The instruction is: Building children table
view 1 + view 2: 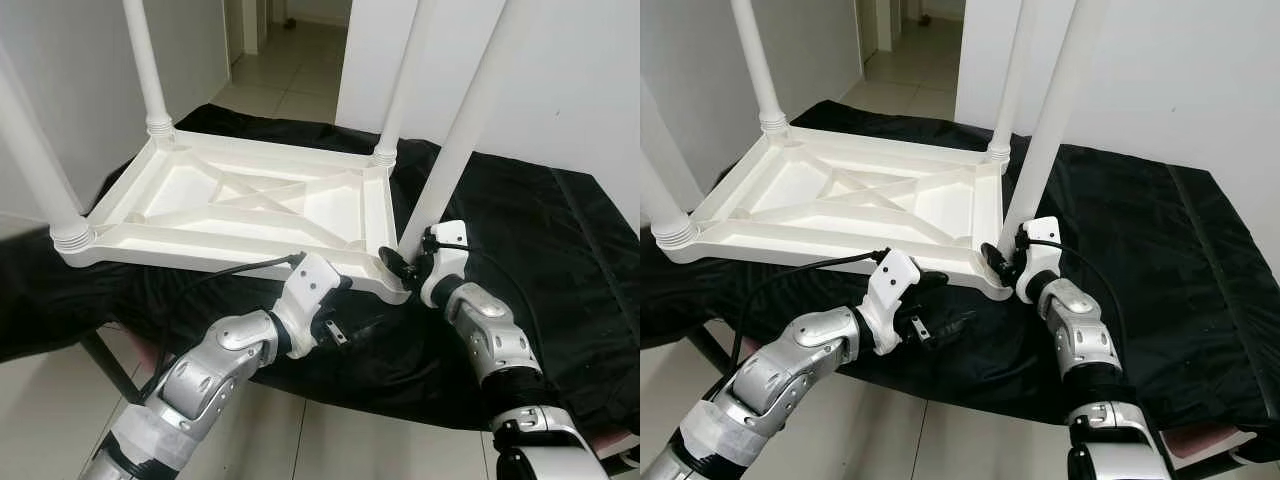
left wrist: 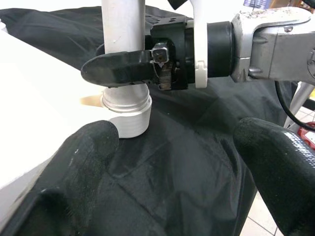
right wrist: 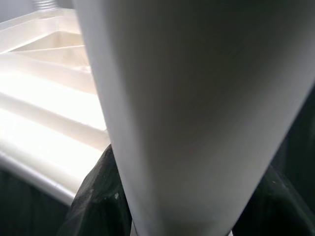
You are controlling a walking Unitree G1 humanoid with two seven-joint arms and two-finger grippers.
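A white plastic children's table (image 1: 240, 205) lies upside down on a black cloth. Three legs stand up from its far and left corners, among them the left leg (image 1: 35, 160). At the near right corner a fourth white leg (image 1: 460, 140) stands in its ribbed socket (image 2: 127, 110). My right gripper (image 1: 405, 262) is shut around the base of this leg (image 2: 123, 24), one black finger (image 2: 115, 69) across its front. My left gripper (image 1: 945, 303) hangs open just below the table's near edge, its fingers (image 2: 83, 162) wide apart with nothing between them.
The black cloth (image 1: 560, 260) covers a low platform that runs on to the right. A dark metal support leg (image 1: 105, 365) slants down at the front left over tiled floor (image 1: 40, 400). White walls (image 1: 580, 80) flank an open doorway (image 1: 290, 60) behind.
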